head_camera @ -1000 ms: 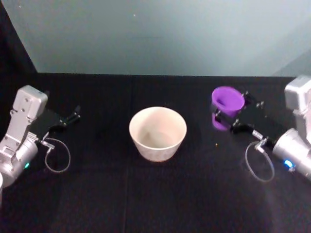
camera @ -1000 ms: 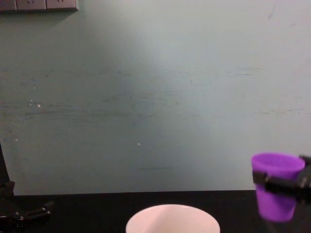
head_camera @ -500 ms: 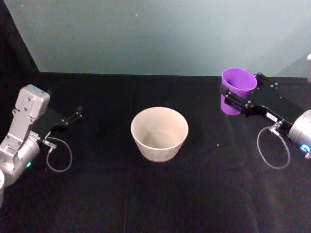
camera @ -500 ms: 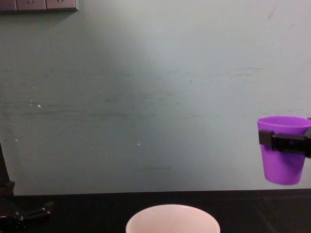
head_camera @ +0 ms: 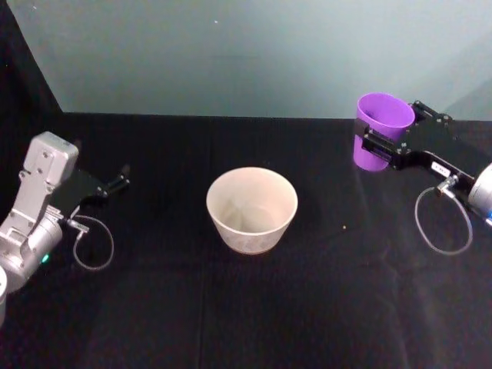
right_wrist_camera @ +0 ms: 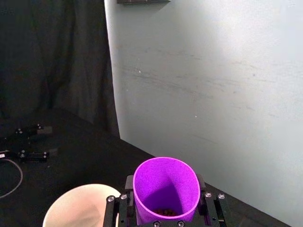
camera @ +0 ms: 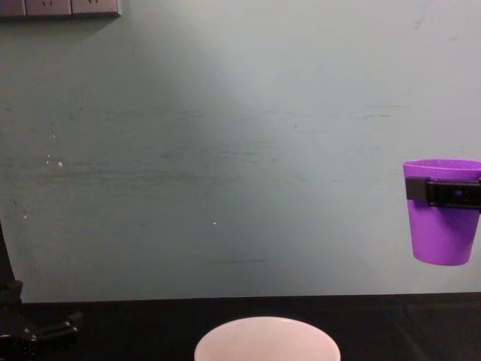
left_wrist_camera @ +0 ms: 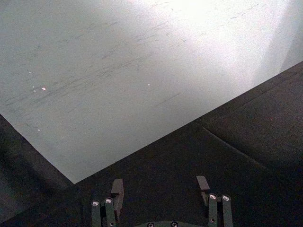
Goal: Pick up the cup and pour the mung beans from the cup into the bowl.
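Cup (head_camera: 382,123) hangs upright at upper right, pinched by the right gripper (head_camera: 382,147) to keep beans (right_wrist_camera: 165,211) in until above the bowl (head_camera: 251,223); left gripper (head_camera: 115,184) idles spread, far left.

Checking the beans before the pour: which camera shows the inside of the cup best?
Right wrist view: it looks down into the cup, with dark beans at the bottom. Head view shows its rim and outside, held by the right gripper; chest view shows its side. Left gripper idle, far left.

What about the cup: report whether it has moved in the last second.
Yes. The cup, in the right gripper, has risen above the rim of the bowl.
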{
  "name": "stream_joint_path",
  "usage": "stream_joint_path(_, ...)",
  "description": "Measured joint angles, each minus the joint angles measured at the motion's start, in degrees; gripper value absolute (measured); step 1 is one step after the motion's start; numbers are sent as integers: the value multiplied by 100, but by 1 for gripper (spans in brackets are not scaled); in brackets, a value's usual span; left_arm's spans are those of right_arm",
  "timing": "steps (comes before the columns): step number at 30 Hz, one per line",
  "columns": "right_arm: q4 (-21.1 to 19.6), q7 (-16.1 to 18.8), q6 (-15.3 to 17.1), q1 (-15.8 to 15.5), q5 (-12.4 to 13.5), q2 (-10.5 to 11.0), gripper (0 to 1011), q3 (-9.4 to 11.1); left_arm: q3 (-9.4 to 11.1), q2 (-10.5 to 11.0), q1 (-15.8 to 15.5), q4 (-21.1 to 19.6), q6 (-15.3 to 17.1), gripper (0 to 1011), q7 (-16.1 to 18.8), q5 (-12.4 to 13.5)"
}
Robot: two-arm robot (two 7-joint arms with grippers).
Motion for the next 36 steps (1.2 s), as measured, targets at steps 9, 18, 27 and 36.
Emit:
stream_joint_path(9,-1,4,2,-1,-7,-9,731,-2,0,0,0,0,0,1000,0,0)
stream_joint_path(18,-2,8,8,-2,-19,-14,731,-2,0,0,0,0,0,1000,0,0)
stream_joint_path(27,-2,10,8,-2,-28,-18,731,-2,0,0,0,0,0,1000,0,0)
stream_joint_path(36,-2,10,8,-3,-31,-19,731,-2,0,0,0,0,0,1000,0,0)
